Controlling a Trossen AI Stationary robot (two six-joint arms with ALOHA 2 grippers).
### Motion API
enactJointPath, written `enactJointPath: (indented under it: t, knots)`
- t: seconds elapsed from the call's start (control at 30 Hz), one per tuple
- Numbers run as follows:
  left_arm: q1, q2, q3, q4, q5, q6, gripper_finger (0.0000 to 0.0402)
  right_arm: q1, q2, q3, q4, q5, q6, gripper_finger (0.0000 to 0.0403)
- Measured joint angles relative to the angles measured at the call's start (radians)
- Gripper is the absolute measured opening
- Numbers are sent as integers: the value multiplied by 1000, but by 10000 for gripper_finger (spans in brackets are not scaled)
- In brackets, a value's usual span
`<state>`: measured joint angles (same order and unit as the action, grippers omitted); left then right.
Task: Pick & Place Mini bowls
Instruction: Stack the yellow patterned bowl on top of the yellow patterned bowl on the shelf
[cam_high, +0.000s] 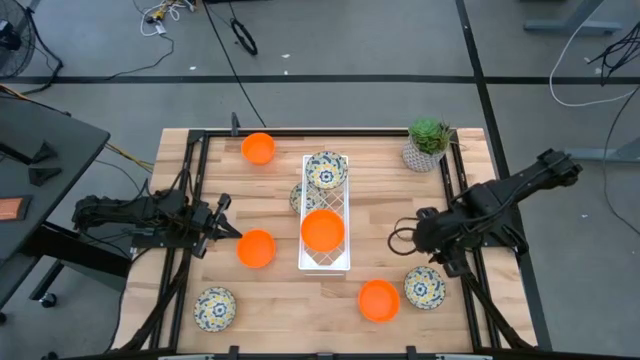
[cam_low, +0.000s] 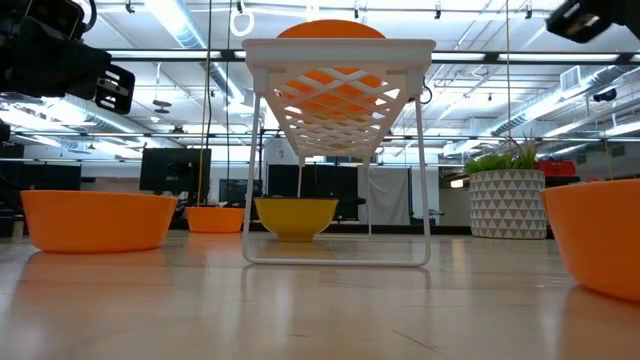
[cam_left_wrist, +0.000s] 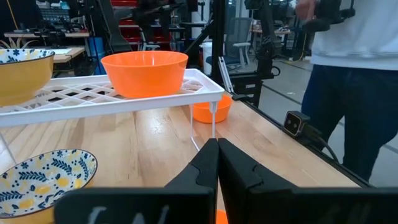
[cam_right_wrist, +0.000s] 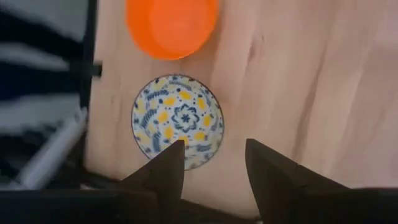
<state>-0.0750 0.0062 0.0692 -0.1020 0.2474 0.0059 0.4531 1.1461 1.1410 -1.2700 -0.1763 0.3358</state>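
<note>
- On the left, our left gripper (cam_high: 232, 231) waits with its jaws clenched on nothing, just beside an orange bowl (cam_high: 256, 248) on the table (cam_high: 290, 310); another orange bowl (cam_high: 258, 148) sits at the far edge and a patterned bowl (cam_high: 214, 307) near the front left corner.
- In the middle, the white rack (cam_high: 325, 262) already carries a patterned bowl (cam_high: 325, 170) and an orange bowl (cam_high: 323, 230), with one more patterned bowl (cam_high: 297, 195) peeking out under its left side.
- On the right, our right gripper (cam_right_wrist: 208, 163) hangs with its jaws released over the patterned bowl (cam_right_wrist: 178, 121) at the front right, next to the last orange bowl (cam_right_wrist: 171, 25).
- We judge the step in hand to be picking up that patterned bowl.
- To do it well, we should put one finger inside the near rim and one outside, rather than try to span the bowl.
- We should come down straight, close gently so it does not skid into its orange neighbour, then lift clear.
- The plant (cam_high: 428, 143) stands well apart at the far right and should not be in the way.
</note>
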Motion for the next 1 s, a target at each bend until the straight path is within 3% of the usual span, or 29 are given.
enactJointPath:
  t: [0.13,0.4,1.0]
  knots:
    - [0,0,0,0,0,0,14,0,-1,-48,-3,-21,273,171]
    - [0,0,0,0,0,0,14,28,0,-154,-7,-59,562,171]
    - [0,0,0,0,0,0,14,163,-2,-288,112,-15,818,171]
